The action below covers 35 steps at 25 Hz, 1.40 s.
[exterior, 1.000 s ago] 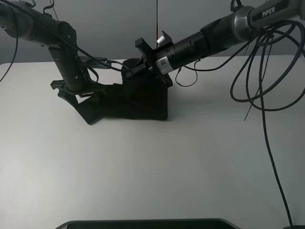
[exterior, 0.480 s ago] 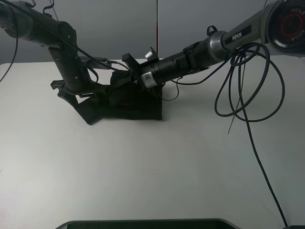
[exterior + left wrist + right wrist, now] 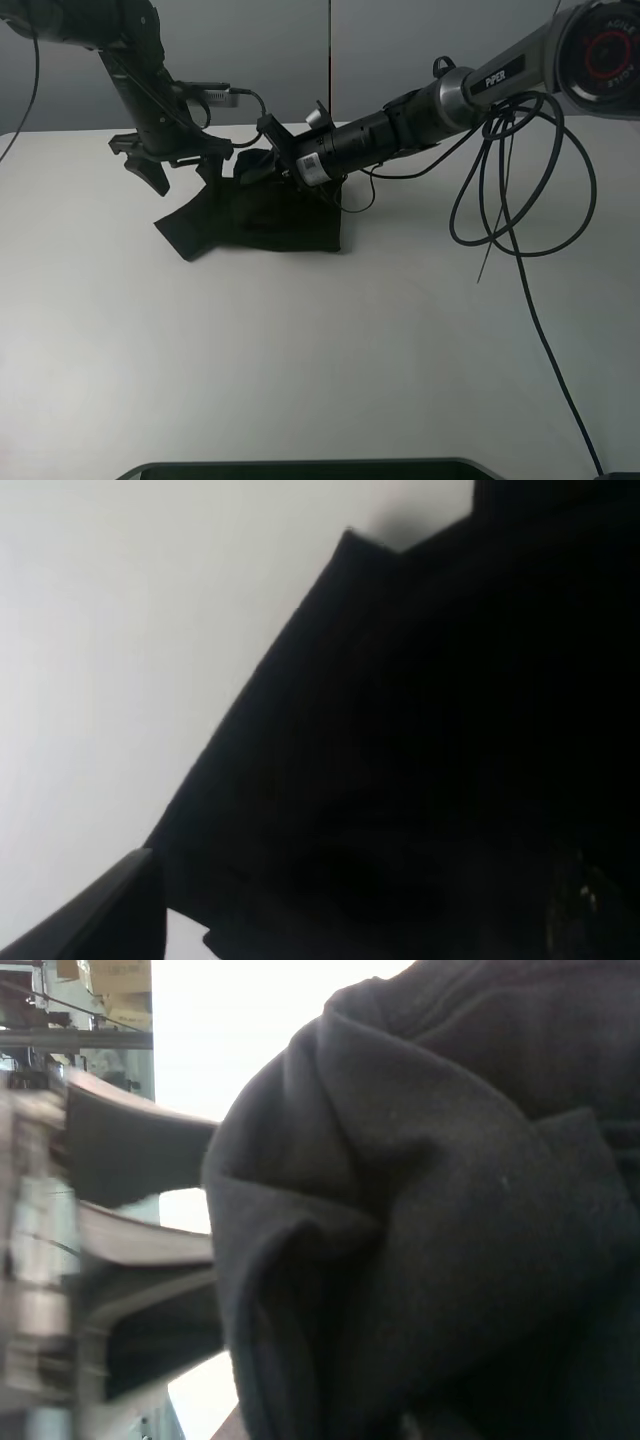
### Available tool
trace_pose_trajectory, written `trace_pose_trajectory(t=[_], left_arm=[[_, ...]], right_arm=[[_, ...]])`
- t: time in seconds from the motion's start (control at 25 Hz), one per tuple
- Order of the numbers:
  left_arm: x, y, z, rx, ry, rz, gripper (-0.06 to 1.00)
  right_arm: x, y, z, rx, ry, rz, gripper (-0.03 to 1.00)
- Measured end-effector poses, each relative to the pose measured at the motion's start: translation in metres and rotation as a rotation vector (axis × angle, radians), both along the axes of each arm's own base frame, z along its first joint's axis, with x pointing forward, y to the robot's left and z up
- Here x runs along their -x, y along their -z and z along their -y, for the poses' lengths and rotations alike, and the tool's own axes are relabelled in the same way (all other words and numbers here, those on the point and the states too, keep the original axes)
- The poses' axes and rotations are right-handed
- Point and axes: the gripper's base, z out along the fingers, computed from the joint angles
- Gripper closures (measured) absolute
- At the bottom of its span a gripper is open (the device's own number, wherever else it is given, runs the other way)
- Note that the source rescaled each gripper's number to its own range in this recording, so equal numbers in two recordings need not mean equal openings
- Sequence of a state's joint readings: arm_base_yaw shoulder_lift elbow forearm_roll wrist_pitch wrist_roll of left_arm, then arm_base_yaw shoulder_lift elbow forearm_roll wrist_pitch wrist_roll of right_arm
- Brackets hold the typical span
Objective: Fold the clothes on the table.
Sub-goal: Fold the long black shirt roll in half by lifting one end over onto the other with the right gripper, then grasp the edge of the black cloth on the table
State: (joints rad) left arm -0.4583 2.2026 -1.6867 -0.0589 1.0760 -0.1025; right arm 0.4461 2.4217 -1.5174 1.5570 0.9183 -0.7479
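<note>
A black garment [image 3: 262, 215] lies crumpled on the white table [image 3: 330, 340], left of the middle in the high view. My left gripper [image 3: 148, 168] hangs raised above the garment's left corner, jaws apart and empty; its wrist view shows the dark cloth [image 3: 420, 740] below it. My right gripper [image 3: 266, 158] reaches across from the right to the garment's far top edge and is shut on a bunched fold there. That fold [image 3: 400, 1220] fills the right wrist view, with the blurred fingers [image 3: 120, 1150] beside it.
Loose black cables [image 3: 520, 170] hang from the right arm over the table's right side. A dark tray edge [image 3: 300, 468] runs along the front of the table. A grey wall [image 3: 250, 50] stands behind.
My left gripper has let go of the garment's left corner and risen up and back. My right gripper has pushed left and down onto the garment's top edge, bunching it.
</note>
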Motion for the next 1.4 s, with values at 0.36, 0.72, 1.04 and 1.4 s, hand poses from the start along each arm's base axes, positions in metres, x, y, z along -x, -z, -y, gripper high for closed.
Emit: trace_pose_trajectory(t=[0.36, 0.72, 1.04, 1.4], left_arm=[[-0.027, -0.078, 0.014, 0.081, 0.007, 0.155, -0.05], [-0.030, -0.108, 0.024, 0.197, 0.038, 0.210, -0.05], [-0.030, -0.108, 0.024, 0.198, 0.062, 0.210, -0.05], [-0.036, -0.108, 0.013, 0.198, 0.038, 0.212, -0.05]], right_arm=[[-0.005, 0.000, 0.006, 0.004, 0.015, 0.011, 0.83], [-0.006, -0.003, 0.005, -0.037, -0.008, 0.083, 0.14], [-0.005, -0.018, 0.000, -0.199, -0.036, 0.138, 0.04], [0.009, -0.027, 0.001, -0.190, -0.261, 0.276, 0.08]])
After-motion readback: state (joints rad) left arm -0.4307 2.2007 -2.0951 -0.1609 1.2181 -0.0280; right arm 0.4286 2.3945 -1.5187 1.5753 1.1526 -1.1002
